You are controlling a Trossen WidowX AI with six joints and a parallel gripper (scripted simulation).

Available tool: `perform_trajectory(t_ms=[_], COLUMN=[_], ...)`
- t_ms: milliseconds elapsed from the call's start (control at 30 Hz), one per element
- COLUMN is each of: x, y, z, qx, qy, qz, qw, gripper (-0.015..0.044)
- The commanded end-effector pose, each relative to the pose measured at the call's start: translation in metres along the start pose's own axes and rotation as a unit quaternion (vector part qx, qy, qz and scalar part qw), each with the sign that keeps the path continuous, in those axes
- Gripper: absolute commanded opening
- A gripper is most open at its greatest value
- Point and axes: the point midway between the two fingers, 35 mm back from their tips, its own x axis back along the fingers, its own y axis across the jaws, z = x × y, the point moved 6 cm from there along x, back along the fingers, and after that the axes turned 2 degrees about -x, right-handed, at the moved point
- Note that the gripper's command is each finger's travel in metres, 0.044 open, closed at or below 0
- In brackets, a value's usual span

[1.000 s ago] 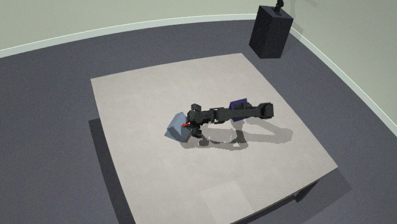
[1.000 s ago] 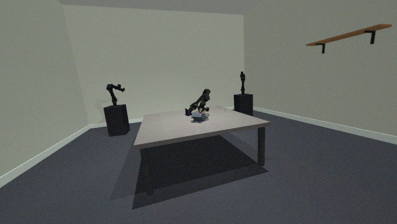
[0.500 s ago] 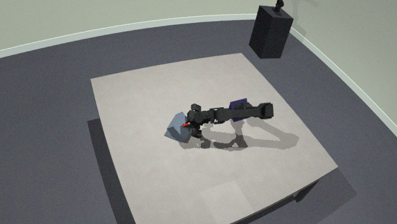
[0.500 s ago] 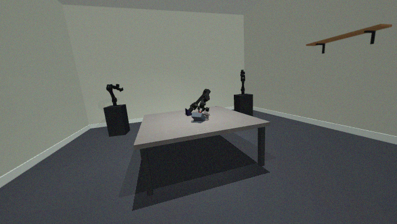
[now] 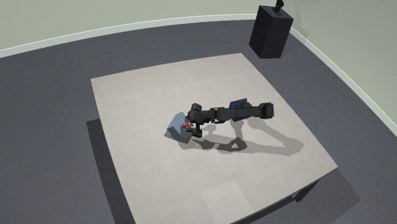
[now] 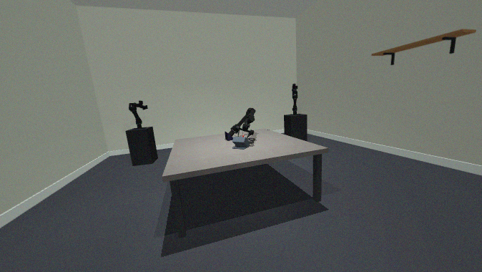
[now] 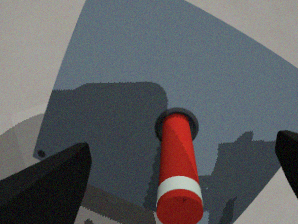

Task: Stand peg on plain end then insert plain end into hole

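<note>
The red peg (image 7: 178,169) (image 5: 186,125) (image 6: 242,136) sits with its plain end inside the hole (image 7: 161,121) of the blue-grey sloped panel (image 7: 160,56) (image 5: 175,127) (image 6: 240,142). Its white band (image 7: 178,188) is near the end that sticks out towards me. My gripper (image 7: 183,147) (image 5: 192,127) is open. The two black fingers stand wide apart on either side of the peg and do not touch it. In the top and exterior views the arm reaches across the table (image 5: 153,165) (image 6: 214,157) to the panel.
The arm's dark blue base block (image 5: 236,105) stands behind the arm. Black pedestals with other arms stand off the table (image 5: 270,32) (image 6: 141,144) (image 6: 295,126). A wooden shelf (image 6: 422,43) hangs on the right wall.
</note>
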Motion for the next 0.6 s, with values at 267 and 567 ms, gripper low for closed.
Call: perform_trajectory(t_ms=[267,567], x=[0.025,0.046], y=[0.001,0.001], z=[-0.003,-0.005], qx=[0.001,0.000], qy=[-0.001,-0.001], qz=[0.000,0.001], qw=[1.000,1.000], gripper=[0.0440,0.0440])
